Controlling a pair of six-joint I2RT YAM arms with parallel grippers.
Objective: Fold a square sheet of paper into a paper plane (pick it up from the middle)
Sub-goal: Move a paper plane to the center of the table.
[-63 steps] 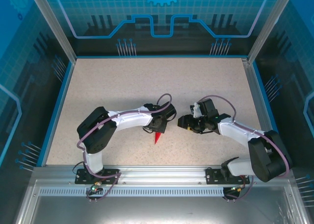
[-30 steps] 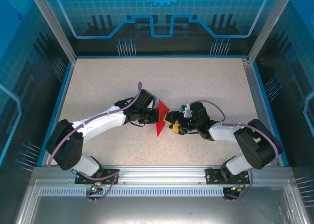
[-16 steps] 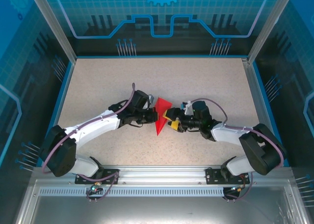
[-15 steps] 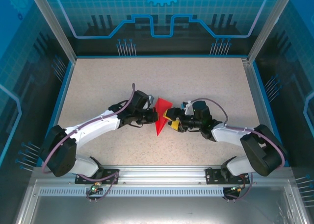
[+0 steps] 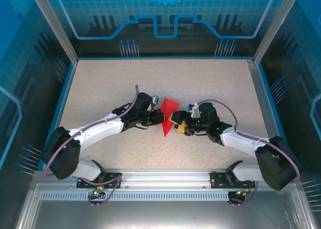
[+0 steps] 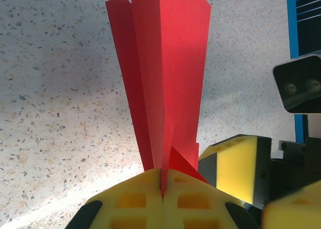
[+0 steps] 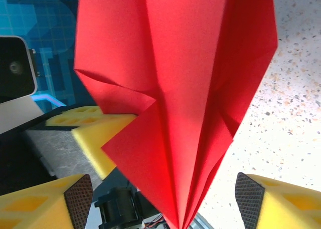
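Note:
The square sheet of paper (image 5: 167, 113) is bright red and folded into a narrow pointed plane shape, held off the table at mid-table. My left gripper (image 5: 161, 120) is shut on its lower folds from the left. In the left wrist view the yellow pads (image 6: 135, 199) pinch the paper (image 6: 165, 63) at its narrow end. My right gripper (image 5: 175, 125) faces it from the right, open. Its fingers (image 7: 45, 204) stand wide on either side of the paper (image 7: 185, 88) without touching it, the gripper centre (image 7: 163, 209) just below the paper's point.
The speckled table (image 5: 110, 83) has a blue rim (image 5: 64, 88) on its sides and a metal rail (image 5: 160, 181) along the near edge. Glass walls with metal posts (image 5: 55, 23) enclose the back and sides.
The right gripper has closed in from the right and now straddles the paper. Both grippers and the paper have risen. The left grip has stayed shut throughout.

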